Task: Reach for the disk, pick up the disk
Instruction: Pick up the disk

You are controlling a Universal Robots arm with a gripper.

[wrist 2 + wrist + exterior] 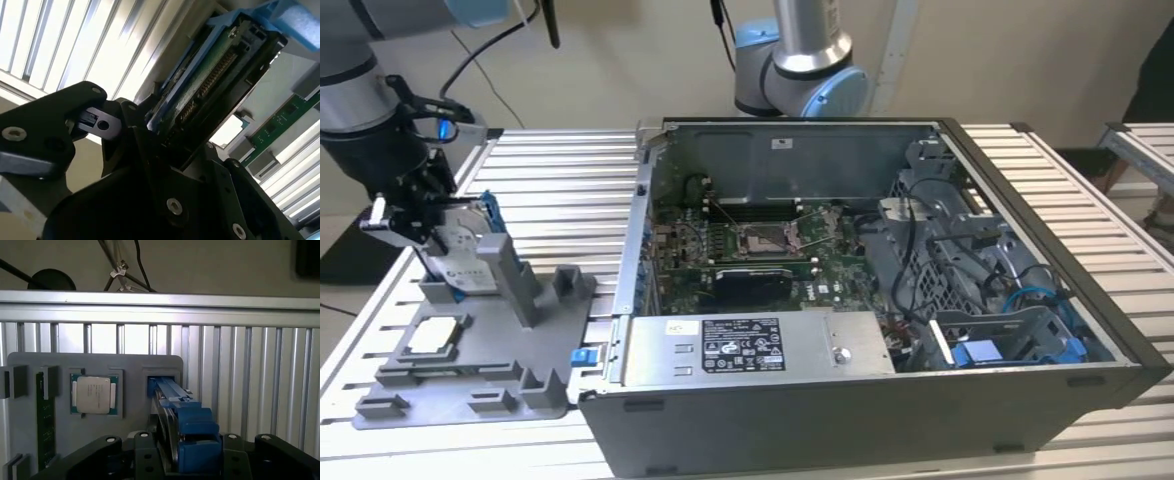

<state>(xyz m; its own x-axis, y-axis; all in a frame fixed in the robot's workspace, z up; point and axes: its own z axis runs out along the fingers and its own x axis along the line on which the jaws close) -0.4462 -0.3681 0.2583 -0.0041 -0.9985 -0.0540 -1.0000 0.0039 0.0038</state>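
Note:
The disk (460, 250) is a silver-grey drive in a blue side frame. It stands on edge in a slot of the grey fixture plate (480, 360) at the exterior view's left. My gripper (416, 215) comes down on its upper part, and the black fingers sit against both of its faces. In the first wrist view the blue-framed disk (185, 415) runs between the fingers of the gripper (187, 460), with its far end at the fixture slot. In the second wrist view the disk (200, 80) shows its connector edge, held in the gripper (175, 140).
An open computer case (881, 250) takes up the middle and the exterior view's right of the slatted table (574, 170). A small pale chip (94, 394) and a green memory stick (46, 420) lie on the fixture. A second arm's base (801, 70) stands behind the case.

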